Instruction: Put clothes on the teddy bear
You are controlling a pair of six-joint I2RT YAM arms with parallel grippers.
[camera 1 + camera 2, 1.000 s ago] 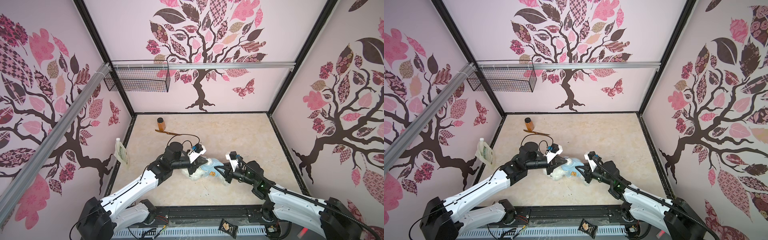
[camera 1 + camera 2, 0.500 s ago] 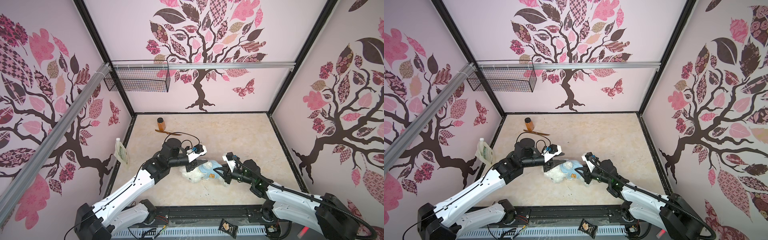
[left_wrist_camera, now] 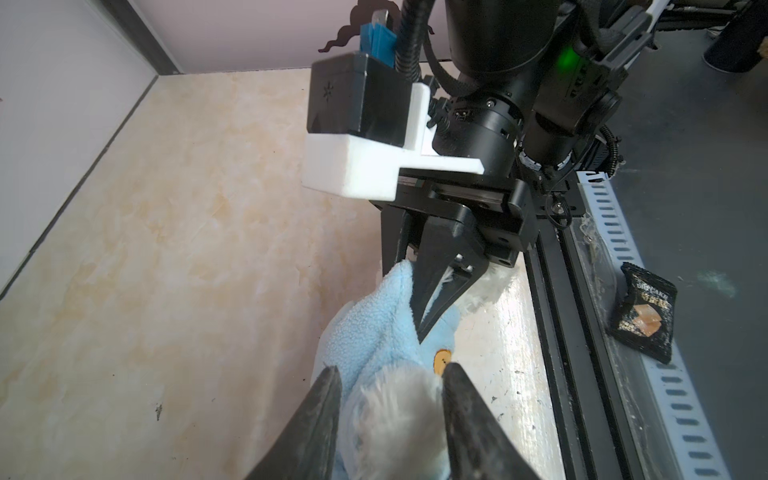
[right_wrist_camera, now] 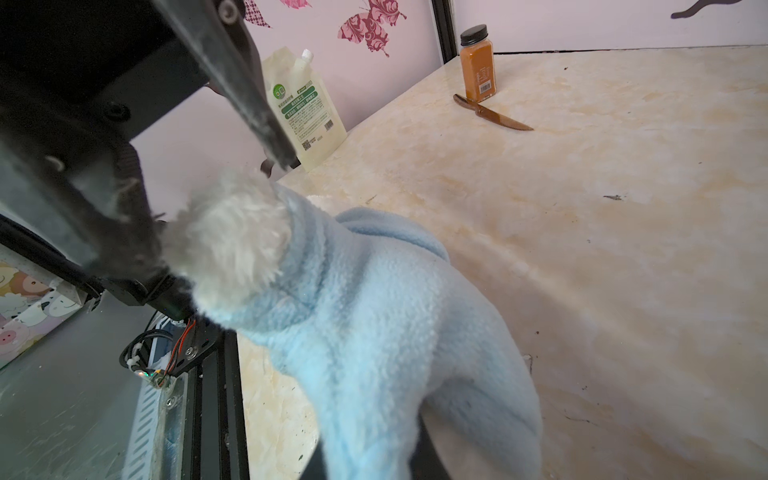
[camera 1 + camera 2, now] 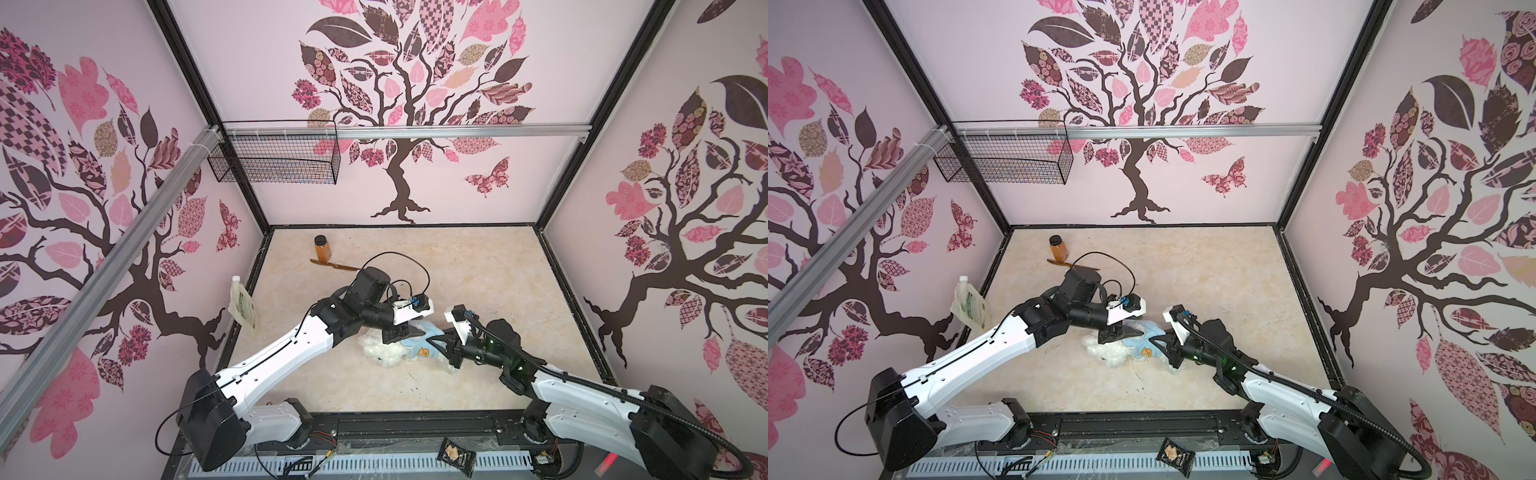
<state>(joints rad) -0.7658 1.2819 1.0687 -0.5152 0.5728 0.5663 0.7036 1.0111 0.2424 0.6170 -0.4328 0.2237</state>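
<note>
The teddy bear [image 5: 380, 352] [image 5: 1111, 354] lies on the table's near middle, its white fur partly inside a light blue shirt [image 5: 419, 350] [image 5: 1144, 348]. My left gripper [image 5: 400, 332] [image 5: 1121, 332] [image 3: 391, 370] is open, its fingers [image 4: 257, 104] standing on either side of a fluffy white limb [image 3: 395, 411] [image 4: 232, 237] that pokes out of a sleeve. My right gripper [image 5: 434, 343] [image 5: 1156, 343] [image 3: 419, 330] [image 4: 370, 465] is shut on the blue shirt [image 3: 370, 332] [image 4: 374, 324] on its right side. The bear's head is hidden.
An orange spice jar [image 5: 322, 247] and a brown knife [image 5: 334, 264] lie at the back left. A refill pouch [image 5: 243, 305] leans on the left wall. A wire basket [image 5: 274, 160] hangs high on the rail. A black packet [image 5: 457, 455] lies beyond the front rail.
My left gripper's jaws have gone from shut to open around the bear's limb. The right gripper has stayed shut on the shirt, and the bear has barely shifted.
</note>
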